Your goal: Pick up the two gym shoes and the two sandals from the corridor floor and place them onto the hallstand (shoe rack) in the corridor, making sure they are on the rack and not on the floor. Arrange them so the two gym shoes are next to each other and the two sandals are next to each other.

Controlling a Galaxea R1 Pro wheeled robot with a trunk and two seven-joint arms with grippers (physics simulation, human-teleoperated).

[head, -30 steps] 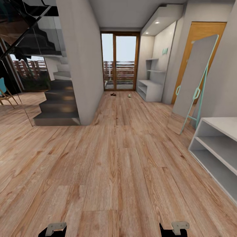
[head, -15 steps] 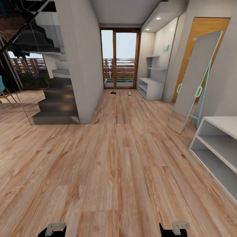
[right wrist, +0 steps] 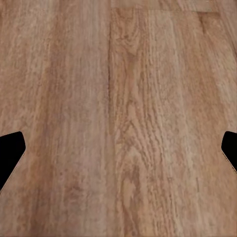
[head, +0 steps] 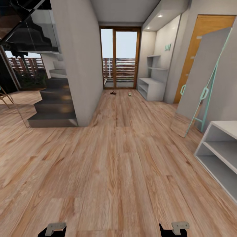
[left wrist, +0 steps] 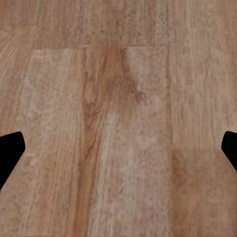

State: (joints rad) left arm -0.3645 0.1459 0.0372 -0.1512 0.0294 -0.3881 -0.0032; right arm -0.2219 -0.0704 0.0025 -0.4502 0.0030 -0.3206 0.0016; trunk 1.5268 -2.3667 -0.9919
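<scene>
Far down the corridor floor point(head: 118, 158), by the glass door, lie a dark sandal point(head: 113, 93) and a small pale gym shoe point(head: 129, 94), too small to make out in detail. The hallstand point(head: 220, 154), a pale grey unit with two open tiers, stands at the near right, cut by the frame edge. My left gripper point(left wrist: 118, 153) hangs open over bare planks, its black fingertips point(left wrist: 10, 153) wide apart. My right gripper point(right wrist: 118, 153) is open too, above wood floor, with nothing between its fingers point(right wrist: 11, 154). Both arm ends point(head: 52, 229) point(head: 174, 228) sit at the head view's bottom edge.
A tall mirror on a teal frame point(head: 202, 82) leans on the right wall before an orange door point(head: 197, 49). Another grey rack with teal letters and stepped shelves point(head: 152, 86) stands by the far door. A dark staircase point(head: 54, 105) and wall point(head: 77, 59) are left.
The whole head view has shifted: the camera has advanced down the corridor, so the mirror and near rack have slid rightward and the stairs leftward. The grippers hold the same pose.
</scene>
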